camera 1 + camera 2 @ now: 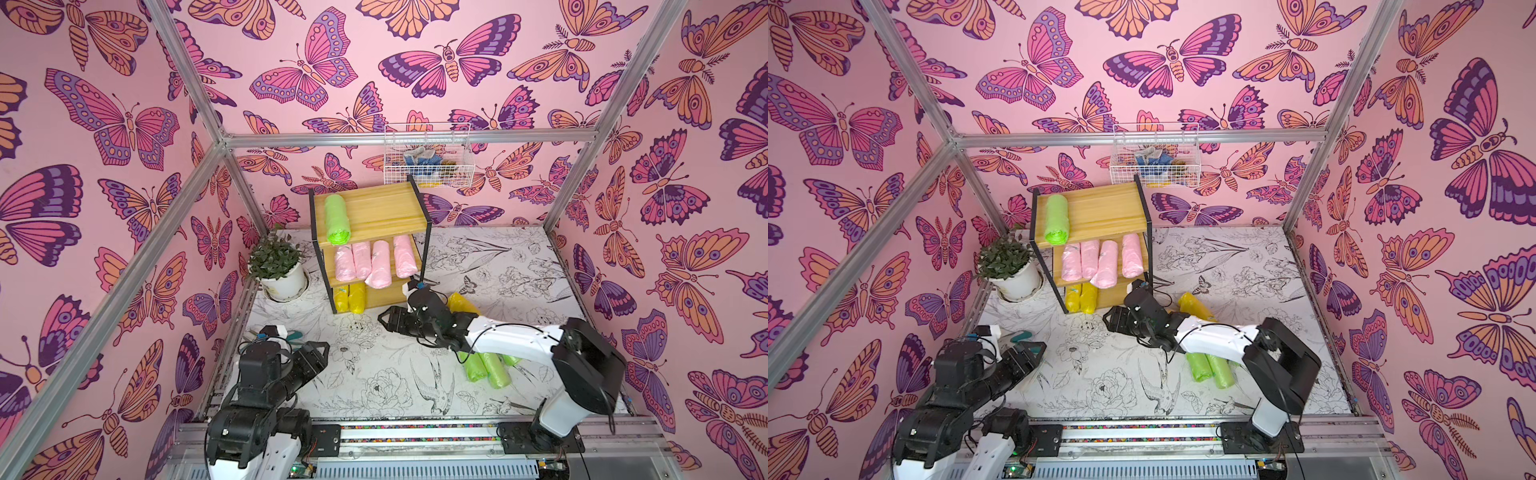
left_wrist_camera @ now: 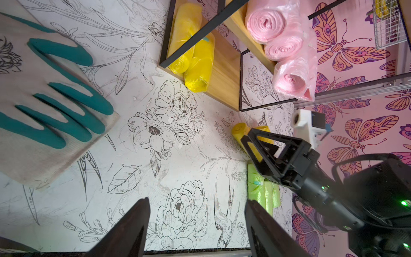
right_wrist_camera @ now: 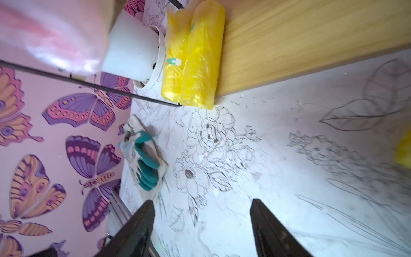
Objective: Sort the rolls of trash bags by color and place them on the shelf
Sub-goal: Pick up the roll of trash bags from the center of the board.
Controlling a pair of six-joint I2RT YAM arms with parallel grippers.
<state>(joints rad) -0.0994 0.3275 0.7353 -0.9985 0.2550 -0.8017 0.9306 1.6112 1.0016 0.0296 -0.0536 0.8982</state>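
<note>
The shelf (image 1: 386,212) stands at the back. A lime green roll (image 1: 337,219) lies on its top board, several pale pink rolls (image 1: 380,259) on the middle one, two yellow rolls (image 1: 350,298) on the lowest. On the table a loose yellow roll (image 1: 463,304) lies behind my right arm. Lime green rolls (image 1: 484,365) lie partly under that arm. My right gripper (image 1: 384,318) hangs open and empty in front of the shelf's lowest board (image 3: 289,40). My left gripper (image 1: 320,351) is open over bare table at the near left, holding nothing (image 2: 196,200).
A potted plant (image 1: 276,266) stands left of the shelf. A white wire basket (image 1: 428,156) hangs on the back wall. A work glove (image 2: 55,100) with teal fingers lies by my left arm. Aluminium frame posts edge the table.
</note>
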